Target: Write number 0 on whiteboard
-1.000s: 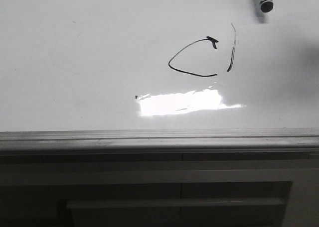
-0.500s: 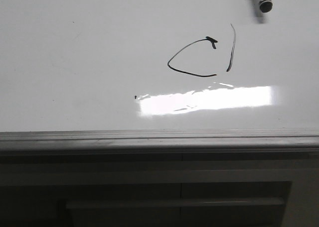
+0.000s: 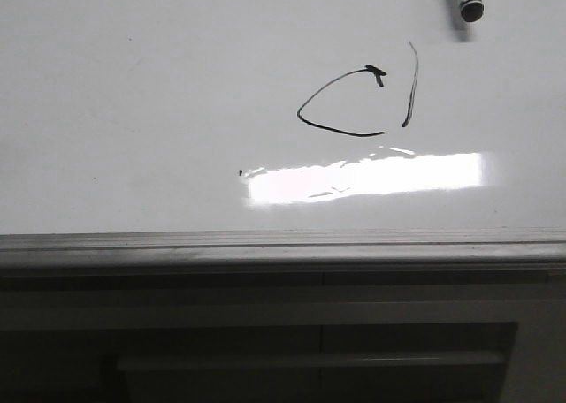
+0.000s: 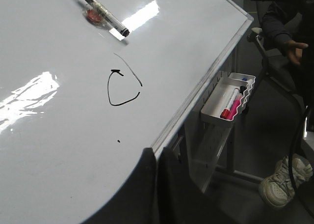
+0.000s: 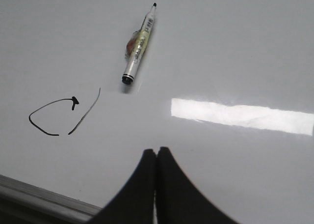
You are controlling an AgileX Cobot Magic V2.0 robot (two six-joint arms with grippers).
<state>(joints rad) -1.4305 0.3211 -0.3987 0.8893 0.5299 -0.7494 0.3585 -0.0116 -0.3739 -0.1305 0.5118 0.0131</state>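
The whiteboard (image 3: pixel 133 111) fills the front view, glossy white with a grey frame edge and a bright reflected rectangle; the marker (image 5: pixel 139 44) lies flat on it, apart from both arms, tip uncapped. The number 0 (image 3: pixel 340 102) sits right of centre, just short of the marker: a thin black loop, pointed at one side, left unclosed, plus a separate short curved stroke; the writing looks done, if roughly. The left pincer (image 4: pixel 156 184) and right pincer (image 5: pixel 157 184) both have their fingers pressed together, holding nothing.
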